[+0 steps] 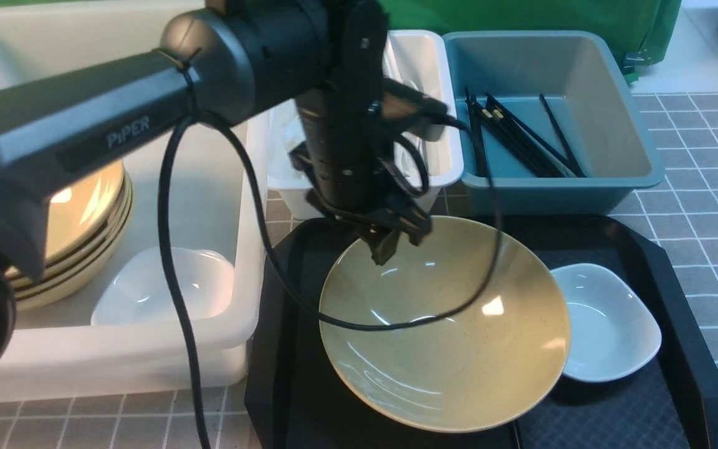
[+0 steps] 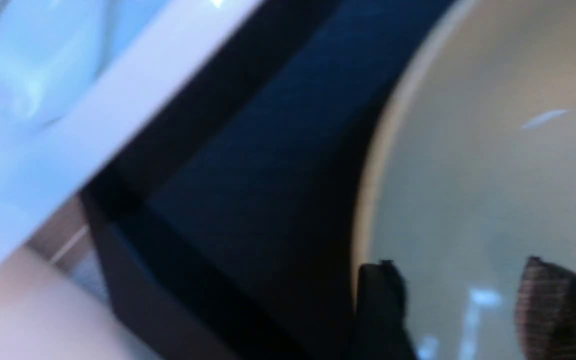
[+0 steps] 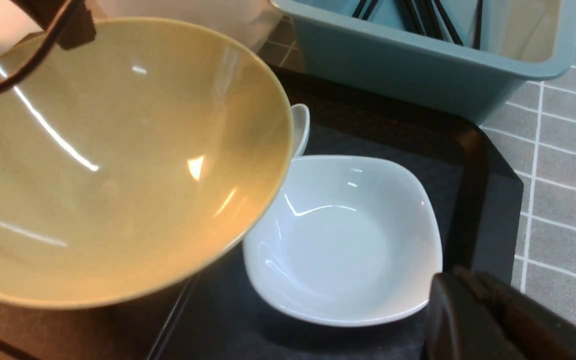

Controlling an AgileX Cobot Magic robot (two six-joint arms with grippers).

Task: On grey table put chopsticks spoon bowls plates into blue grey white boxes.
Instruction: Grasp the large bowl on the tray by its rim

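We are seeing a tan bowl [image 3: 118,165] overhanging a white plate [image 3: 348,245]. Chopsticks [image 3: 418,10] are lying in the blue-grey box [image 3: 393,70].

Three boxes [image 1: 540,199], one black tray [image 1: 589,415]

The bowl [image 3: 118,150] hides most of the spoon [image 3: 302,122]; left arm [image 1: 85,125] blocks the small white box [image 1: 421,36].

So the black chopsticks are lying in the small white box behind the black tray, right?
Not quite. The chopsticks lie in the blue-grey box behind the black tray; the front view shows it.
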